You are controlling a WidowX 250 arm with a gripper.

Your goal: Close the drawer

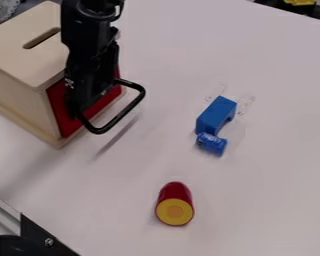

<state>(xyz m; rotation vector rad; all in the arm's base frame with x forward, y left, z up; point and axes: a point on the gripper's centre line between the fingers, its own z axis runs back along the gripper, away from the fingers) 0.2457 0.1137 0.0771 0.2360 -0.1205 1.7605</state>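
Drawer (60,111) is sitting in the wooden box (16,87) at the upper left, and its red front is being framed closely by the wood, so it is appearing shut. Its contents are being hidden. A slot (41,38) is being seen in the box's top, but what is lying below it cannot be made out. A black handle (125,111) is jutting from the drawer, its loop being angled towards the table's (256,200) middle.

Part of the drawer's front is being blocked from sight by the gripper (82,102), which is hanging just before it, beside the handle. Whether the claw is being held open or closed cannot be told.

To the right, well apart from the drawer, a blue arch (215,114) is lying near a small blue cylinder (211,144). Nearer the camera, a red piece (173,191) is lying on its side, its yellow end being turned forward.

On the table, one box, one arch, one blue cylinder and one red piece are being counted; in the box's front, one drawer with one handle is being shown.
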